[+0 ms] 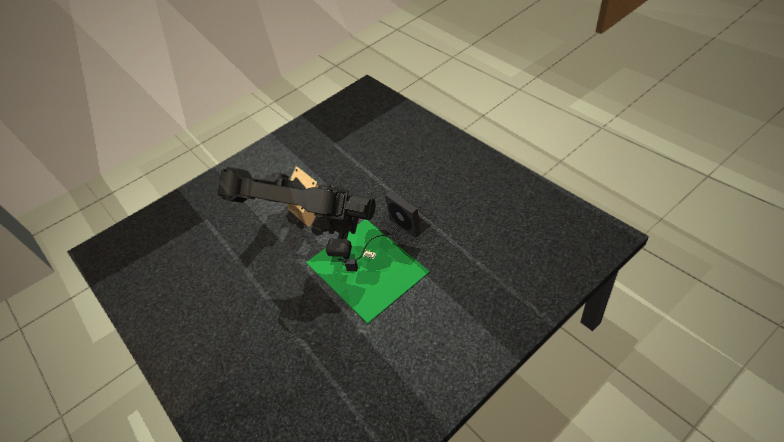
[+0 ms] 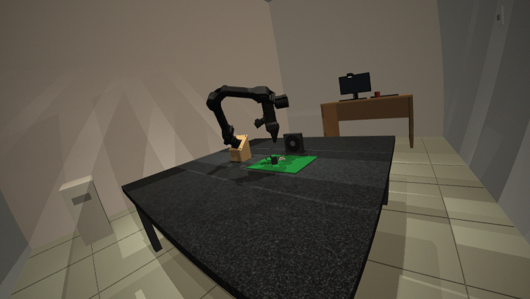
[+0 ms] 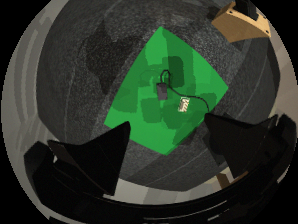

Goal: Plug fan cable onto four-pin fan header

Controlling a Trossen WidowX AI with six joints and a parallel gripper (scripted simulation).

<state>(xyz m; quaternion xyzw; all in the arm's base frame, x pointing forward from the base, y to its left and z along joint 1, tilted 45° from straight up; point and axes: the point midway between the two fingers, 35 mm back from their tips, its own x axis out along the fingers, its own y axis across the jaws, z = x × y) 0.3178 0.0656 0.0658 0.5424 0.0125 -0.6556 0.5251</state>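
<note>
Claw [image 2: 274, 140] [image 3: 168, 120] apart, nothing held, above board [image 1: 384, 291] [image 2: 297, 166] [image 3: 150, 131]; plug [image 1: 351, 265] [image 2: 274, 160] [image 3: 162, 91] near header [image 1: 369, 254] [image 2: 282, 158] [image 3: 184, 104], unconnected.

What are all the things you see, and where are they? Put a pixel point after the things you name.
Fan [image 1: 406, 215] [image 2: 293, 143]: one, black, upright beside the board
Board [image 1: 378, 293] [image 2: 297, 167] [image 3: 145, 131]: one, green, on the table
Plug [image 1: 351, 265] [image 2: 274, 160] [image 3: 162, 91]: one, black, on the board
Cable [image 1: 374, 239] [image 3: 187, 96]: one, black, from plug towards fan
Header [image 1: 369, 254] [image 2: 282, 158] [image 3: 184, 104]: one, whitish, on the board
Table [image 1: 466, 159] [image 2: 259, 208]: one, dark, mid-room
Desk [image 2: 374, 110]: one, brown, behind
Monitor [image 2: 354, 84]: one, black, on desk
Mug [image 2: 376, 94]: one, red, on desk
Cabinet [image 2: 87, 217]: one, pale, by wall
Wedge block [image 2: 241, 153] [image 3: 235, 27]: one, tan, under arm
Arm [image 1: 274, 190] [image 2: 241, 91]: one, black, above table
Gripper [image 3: 168, 120]: one, black, open over board
</note>
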